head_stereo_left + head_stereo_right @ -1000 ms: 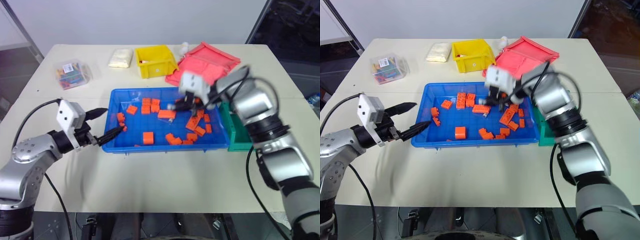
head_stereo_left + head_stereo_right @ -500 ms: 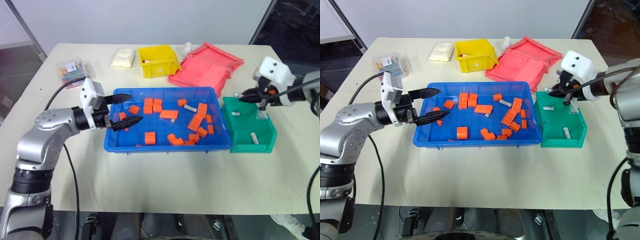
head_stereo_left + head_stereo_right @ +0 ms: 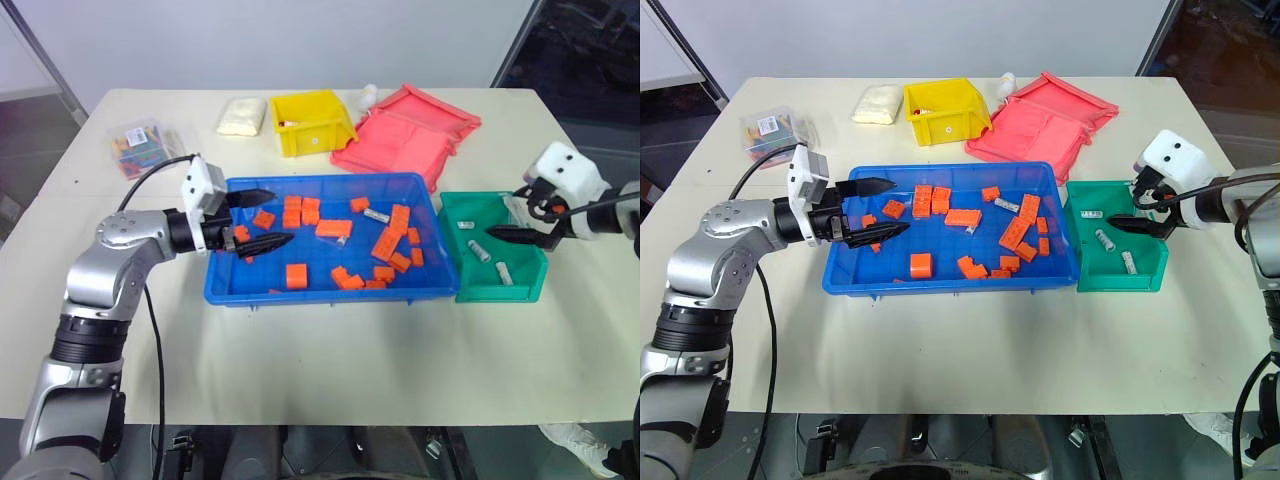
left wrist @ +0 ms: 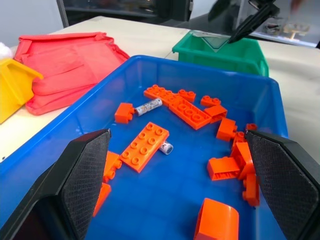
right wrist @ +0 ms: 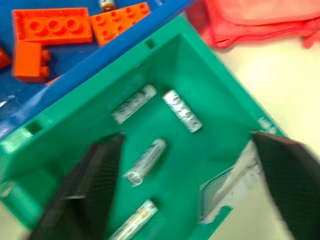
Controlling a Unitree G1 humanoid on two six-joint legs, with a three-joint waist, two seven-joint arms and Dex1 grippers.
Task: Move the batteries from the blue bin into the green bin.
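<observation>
Beige table: four batteries (image 5: pixel 145 160) lie in the green bin (image 3: pixel 525 289) beneath the spread, empty right gripper (image 3: pixel 528 216). Two remain in the blue bin (image 3: pixel 330 291); the spread right gripper should be lowered squarely over one (image 4: pixel 149 106).

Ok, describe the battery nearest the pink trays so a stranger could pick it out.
Find the blue bin mid-table. Near its far rim, toward the green bin, a battery lies between a small orange block and a long one. It is thin, silvery and round; the blocks are orange and studded.
</observation>
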